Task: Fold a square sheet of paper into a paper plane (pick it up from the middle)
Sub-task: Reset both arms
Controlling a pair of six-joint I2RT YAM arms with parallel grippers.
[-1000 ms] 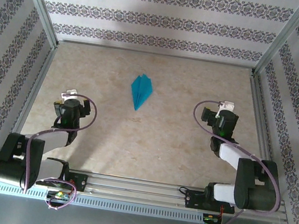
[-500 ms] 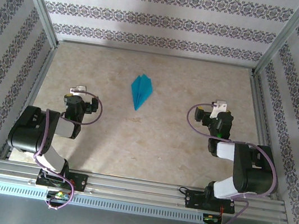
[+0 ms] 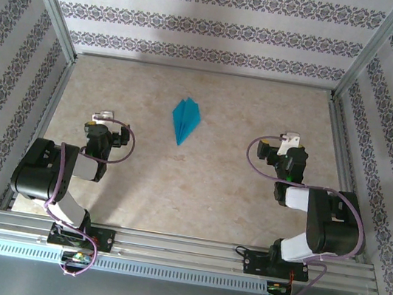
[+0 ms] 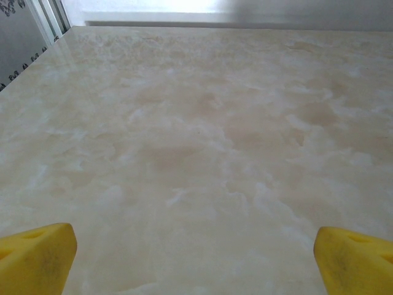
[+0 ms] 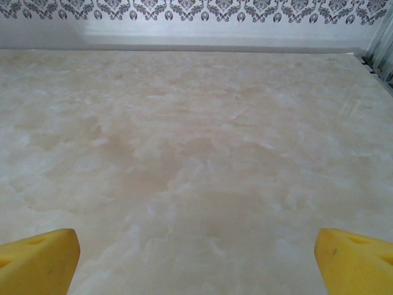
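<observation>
Item: paper plane [image 3: 185,120], teal-blue, creased to a narrow dart. It lies flat on the bench [image 3: 211,195], a little left of centre in the upper half of the overhead frame, narrow tip toward the lower edge, and no hand touches it. Item: left hand [image 3: 103,118], left of centre in that frame, well apart from the plane. Your wrist view shows its yellow fingertips [image 4: 35,257] at the two bottom corners, spread wide, with bare marbled surface between them. Item: right hand [image 3: 284,143], right of centre, likewise well apart, fingertips [image 5: 37,258] spread wide and empty. Condition, as a judgement: the folding looks finished and you are at the parking step. Do it well by holding each hand on its own side and bringing the arms home without sweeping across the middle, since thin paper would likely slide or lift at a light brush. Surroundings: patterned walls [image 3: 201,21] on three sides, a metal rail [image 3: 181,244] along the bottom edge, purple cables [image 3: 132,145] looped at each wrist. Obstructions: nothing lies between either hand and the plane, so the cable loops are what you should watch.
</observation>
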